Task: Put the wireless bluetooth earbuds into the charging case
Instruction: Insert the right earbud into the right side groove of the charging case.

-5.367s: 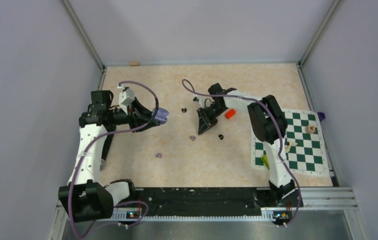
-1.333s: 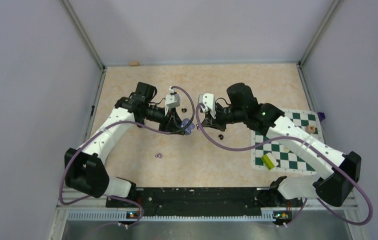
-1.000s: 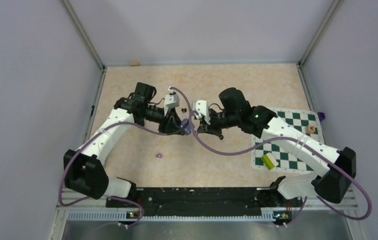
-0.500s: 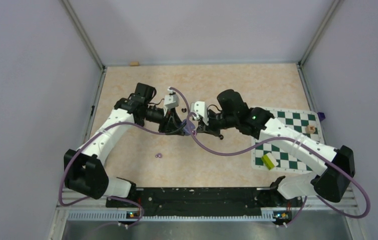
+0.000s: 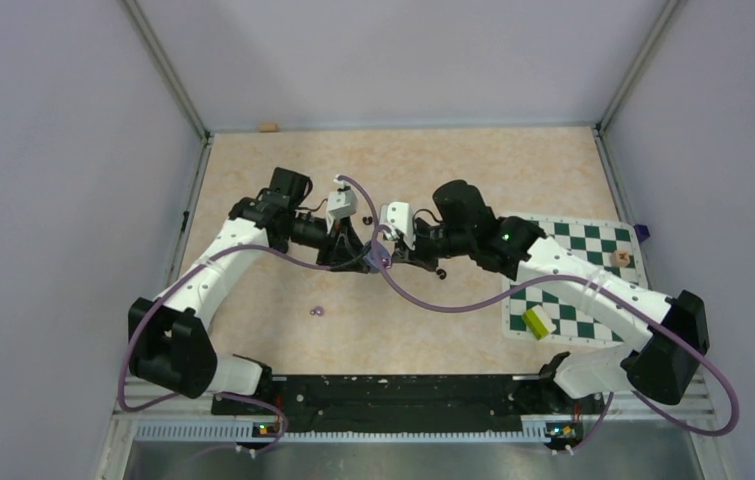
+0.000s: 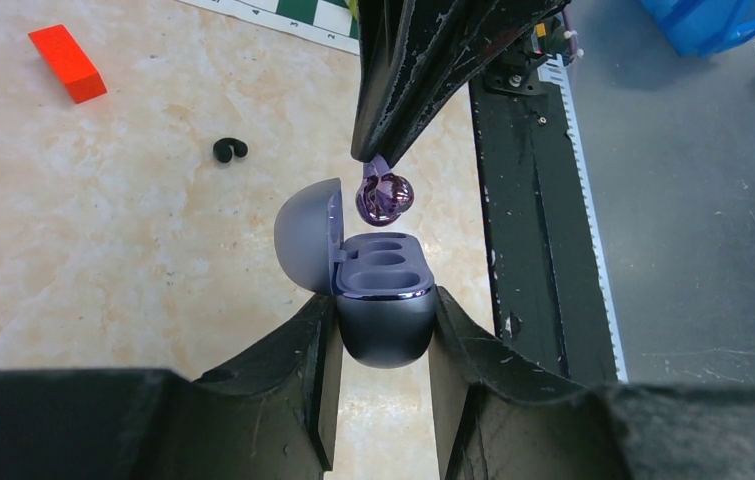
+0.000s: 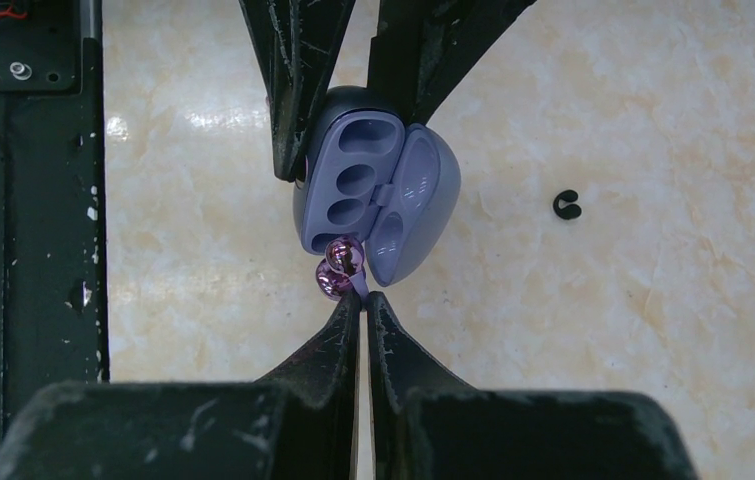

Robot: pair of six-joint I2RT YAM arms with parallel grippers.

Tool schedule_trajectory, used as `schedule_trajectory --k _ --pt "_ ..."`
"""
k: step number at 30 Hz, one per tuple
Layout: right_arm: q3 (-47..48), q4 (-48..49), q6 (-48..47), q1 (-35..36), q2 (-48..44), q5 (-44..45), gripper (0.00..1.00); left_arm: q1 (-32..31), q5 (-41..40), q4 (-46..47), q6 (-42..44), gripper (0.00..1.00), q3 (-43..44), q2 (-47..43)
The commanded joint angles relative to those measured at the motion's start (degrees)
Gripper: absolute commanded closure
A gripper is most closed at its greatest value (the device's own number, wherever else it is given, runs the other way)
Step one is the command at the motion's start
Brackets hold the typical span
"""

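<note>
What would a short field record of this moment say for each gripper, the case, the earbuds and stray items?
left gripper: shut on the charging case, lid open
right gripper: shut on a lilac earbud
earbud position: at one end of the case's socket row, not seated
case sockets: those visible look empty
loose earbuds: black earbud on the table beyond the case; small lilac bud nearer the arm bases
other items: red block, chessboard mat

Marbled tabletop (image 5: 433, 160) w/ chessboard mat (image 5: 593, 280) at R, lilac earbud (image 5: 317, 311), black earbud (image 6: 230, 149), red block (image 6: 66, 64).
</note>
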Motion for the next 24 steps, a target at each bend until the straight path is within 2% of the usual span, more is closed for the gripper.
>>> schedule_trajectory --k 1,13,24 --pt "-0.23 2.65 0.58 0.73 -0.64 1.15 1.0 -0.02 2.78 1.57 0.33 1.0 -0.27 -0.64" --pt "-0.03 2.65 4.52 -6.63 -2.69 -10.63 1.0 1.23 4.74 1.51 0.56 1.0 -0.55 -1.08" --pt "0.23 2.49 6.56 -7.69 -1.13 -16.43 1.0 1.22 5.2 0.56 2.28 1.0 -1.01 -1.97"
